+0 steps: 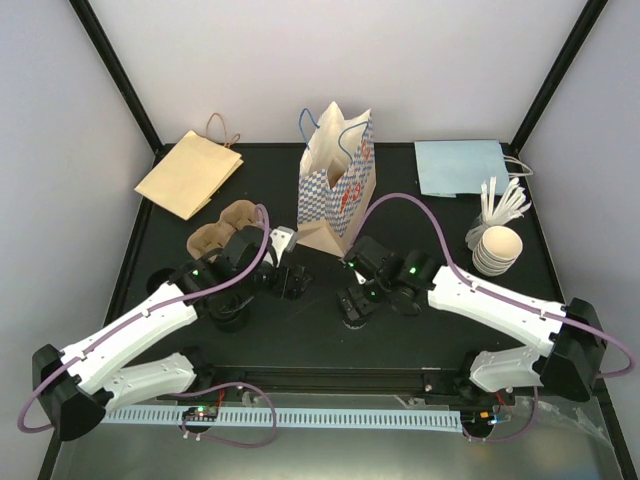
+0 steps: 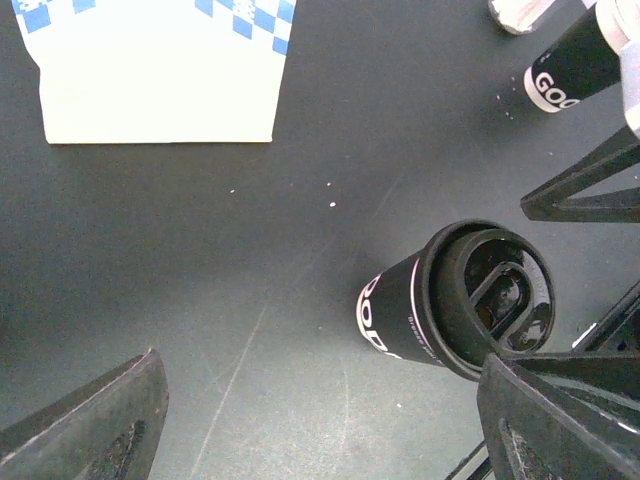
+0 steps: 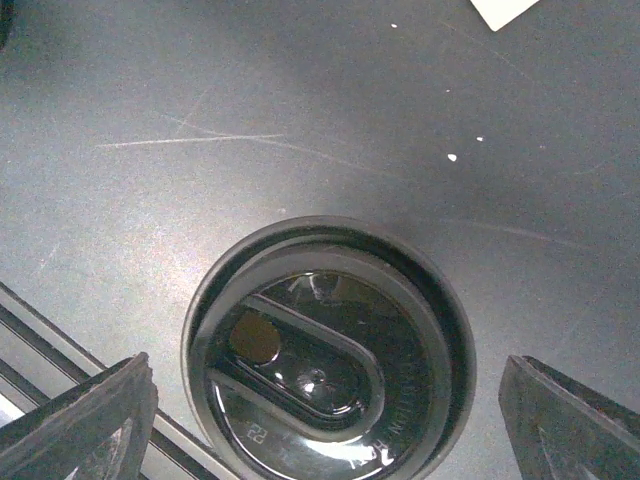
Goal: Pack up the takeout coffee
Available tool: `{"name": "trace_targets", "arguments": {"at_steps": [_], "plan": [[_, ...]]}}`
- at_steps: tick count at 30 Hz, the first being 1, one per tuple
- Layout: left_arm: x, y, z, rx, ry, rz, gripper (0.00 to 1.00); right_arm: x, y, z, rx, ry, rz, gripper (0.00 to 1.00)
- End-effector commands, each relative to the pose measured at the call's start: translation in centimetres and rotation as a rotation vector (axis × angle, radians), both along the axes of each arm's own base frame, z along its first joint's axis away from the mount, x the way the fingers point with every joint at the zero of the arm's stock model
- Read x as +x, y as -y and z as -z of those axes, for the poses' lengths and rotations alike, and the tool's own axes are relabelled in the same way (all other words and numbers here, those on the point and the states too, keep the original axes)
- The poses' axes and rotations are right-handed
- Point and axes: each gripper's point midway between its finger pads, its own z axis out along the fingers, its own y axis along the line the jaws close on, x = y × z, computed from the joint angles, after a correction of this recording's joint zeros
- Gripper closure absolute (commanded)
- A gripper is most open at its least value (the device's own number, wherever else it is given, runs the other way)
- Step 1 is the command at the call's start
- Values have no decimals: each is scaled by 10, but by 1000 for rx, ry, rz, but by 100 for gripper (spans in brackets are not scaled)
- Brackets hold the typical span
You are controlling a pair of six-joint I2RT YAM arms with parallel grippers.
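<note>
Table (image 1: 270,170), black. Checkered paper bag (image 1: 338,180), upright, mouth open. Lidded coffee cup (image 3: 325,350), upright on the table near the bag. Right gripper (image 3: 325,425), spread wide over the cup, empty; best centred and lowered below the lid rim before closing. Left gripper (image 2: 320,430), wide, empty.

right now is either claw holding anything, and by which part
Nothing is held. The right claw stands open over a lidded black cup, gaps on both sides. The left claw is open too, a second cup off to one side.
</note>
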Motion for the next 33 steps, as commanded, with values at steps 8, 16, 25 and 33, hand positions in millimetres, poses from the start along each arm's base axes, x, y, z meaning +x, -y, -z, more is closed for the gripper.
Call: {"name": "trace_targets", "arguments": {"at_steps": [8, 16, 25, 33], "plan": [[6, -4, -1, -5, 23, -16, 13, -6, -6, -1, -55, 20, -13, 5], [6, -9, 3, 9, 16, -25, 12, -8, -9, 4, -75, 12, -26, 14], [6, -10, 5, 11, 10, -24, 12, -8, -4, 9, -140, 23, -22, 13], [5, -13, 6, 19, 6, -29, 12, -5, -5, 10, -201, 46, -23, 13]]}}
